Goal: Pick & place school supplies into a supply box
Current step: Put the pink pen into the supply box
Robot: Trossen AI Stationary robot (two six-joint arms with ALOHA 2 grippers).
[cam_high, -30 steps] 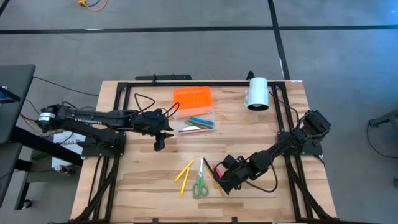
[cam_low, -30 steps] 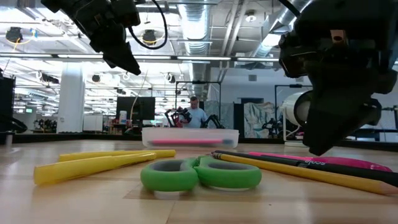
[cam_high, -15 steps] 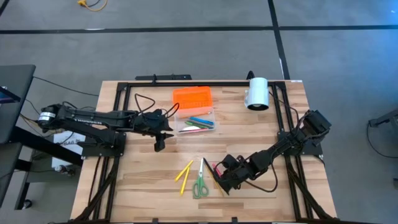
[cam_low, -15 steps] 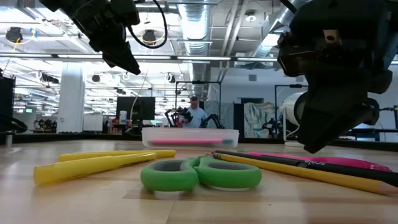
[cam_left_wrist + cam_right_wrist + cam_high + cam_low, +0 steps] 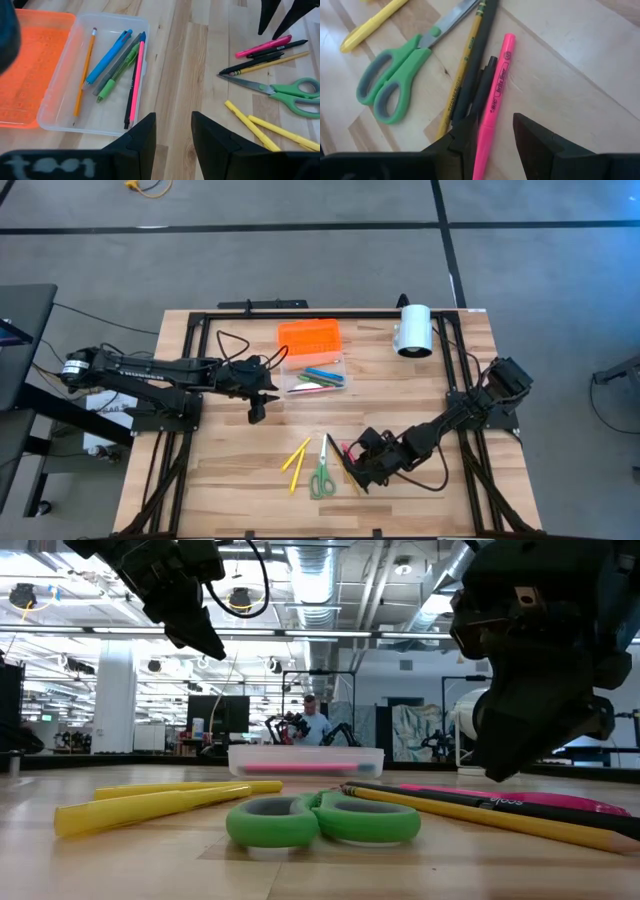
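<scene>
Pink highlighter lay between my right jaws, which stood open and straddled it, empty, low over the tabletop. Step in hand: pick. Beside it lay a black pen, a pencil and scissors. Supply box sat back-centre, partly filled. Left jaws hovered open near it. Next: descend, close on the highlighter alone.

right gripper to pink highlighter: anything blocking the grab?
Nothing sits between them. The right gripper is open straddling the pink highlighter. A black pen lies right alongside it, close to one finger.
</scene>
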